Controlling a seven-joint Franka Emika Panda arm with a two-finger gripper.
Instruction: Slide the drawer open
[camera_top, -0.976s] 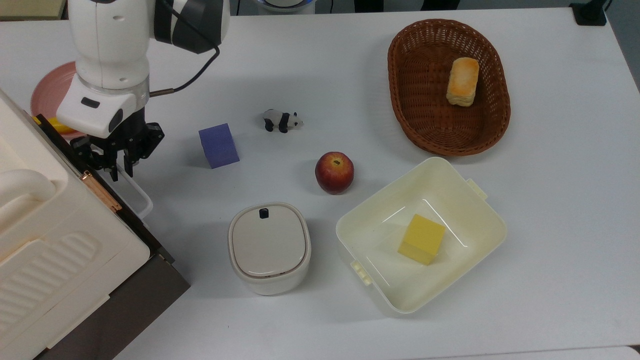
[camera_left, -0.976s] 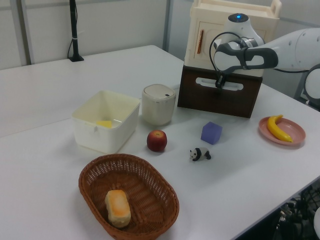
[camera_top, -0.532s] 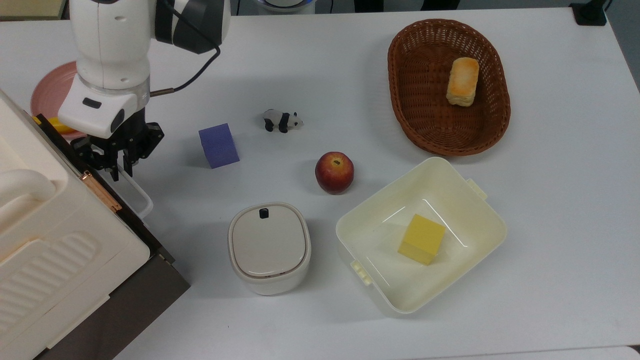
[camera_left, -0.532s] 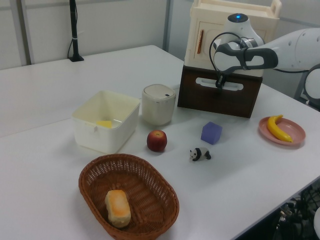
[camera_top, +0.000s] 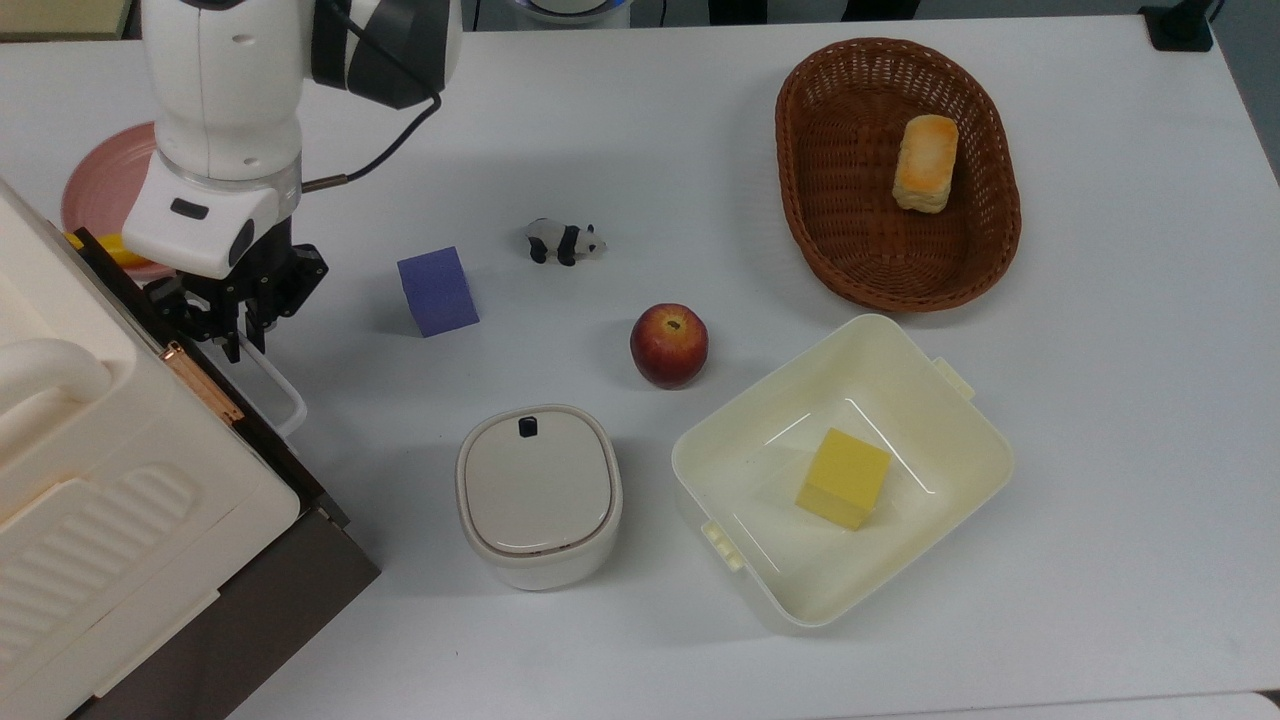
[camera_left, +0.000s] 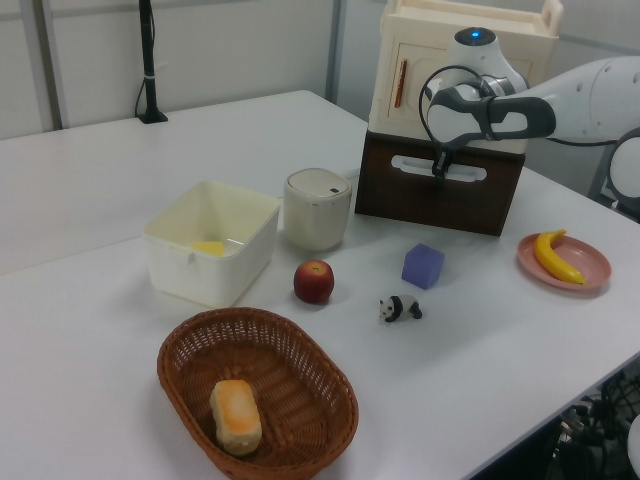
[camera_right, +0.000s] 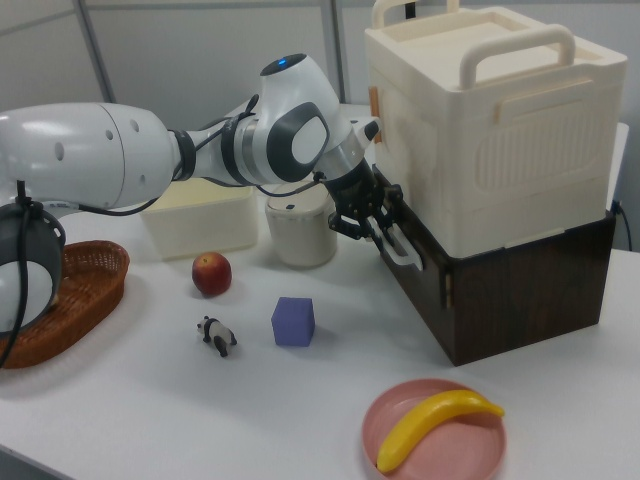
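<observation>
Fingers (camera_top: 238, 335) sit at the white loop handle (camera_top: 275, 385) of the drawer (camera_left: 440, 190), about midway along it; whether they clamp it or how wide they stand, cannot tell. Drawer is the dark brown front under the cream ribbed appliance (camera_right: 490, 130), at the top view's left bench edge, front looks flush with the cabinet, not pulled out. Right view: fingers (camera_right: 385, 228) against handle (camera_right: 400, 243), arm coming in from the right view's left.

Purple cube (camera_top: 437, 291) near the fingers on the bench (camera_top: 650, 120), toy panda (camera_top: 566, 241) just beyond it, apple (camera_top: 668, 345) mid-bench. Lidded cream pot (camera_top: 538, 495) near the drawer corner. Cream square tub (camera_top: 960, 440) beside the pot holds a yellow block (camera_top: 843, 478). Wicker basket (camera_top: 800, 130) toward the top view's upper right corner holds a bread piece (camera_top: 925, 162). Pink plate (camera_right: 440, 445) with banana (camera_right: 435, 425) sits just beside the drawer cabinet's side.
</observation>
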